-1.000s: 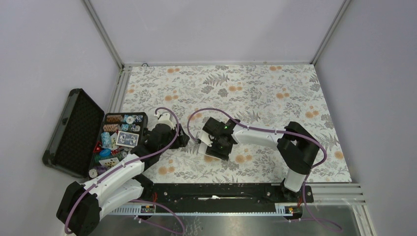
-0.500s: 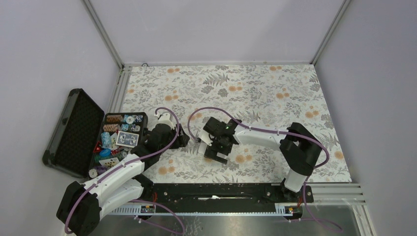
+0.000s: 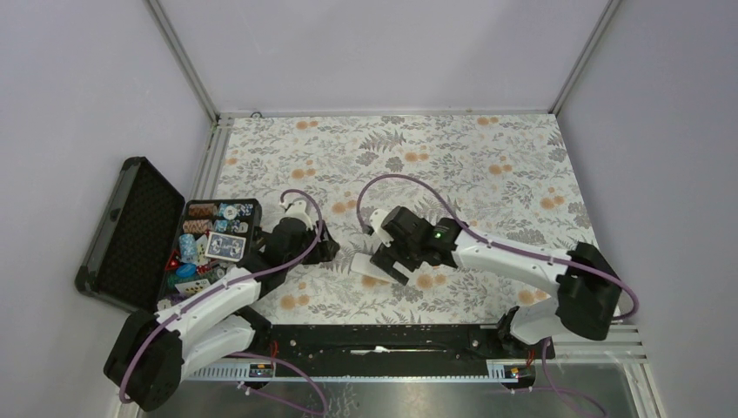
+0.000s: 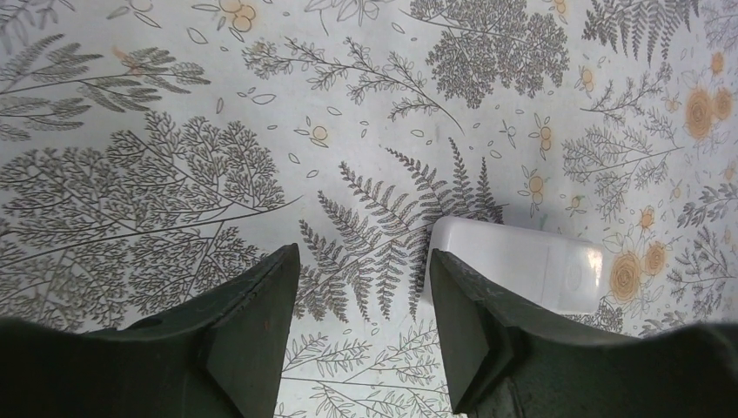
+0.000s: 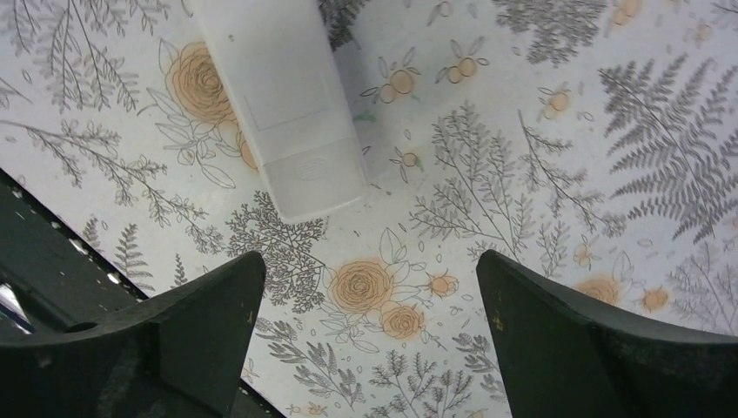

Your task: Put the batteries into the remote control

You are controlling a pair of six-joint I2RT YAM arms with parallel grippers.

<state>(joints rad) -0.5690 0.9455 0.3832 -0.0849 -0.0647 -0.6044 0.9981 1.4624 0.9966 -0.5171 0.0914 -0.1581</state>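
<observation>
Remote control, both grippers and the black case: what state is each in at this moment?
Remote control: lying flat on the table, white back up, not gripped.
Left gripper: open, empty.
Right gripper: open, empty.
Black case: lid open, chips and cards inside.
Batteries: not visible in any view.

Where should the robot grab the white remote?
By the two long edges of the remote control, near its middle, coming straight down. It lies flat, back up, and looks narrower than the open right gripper.
</observation>
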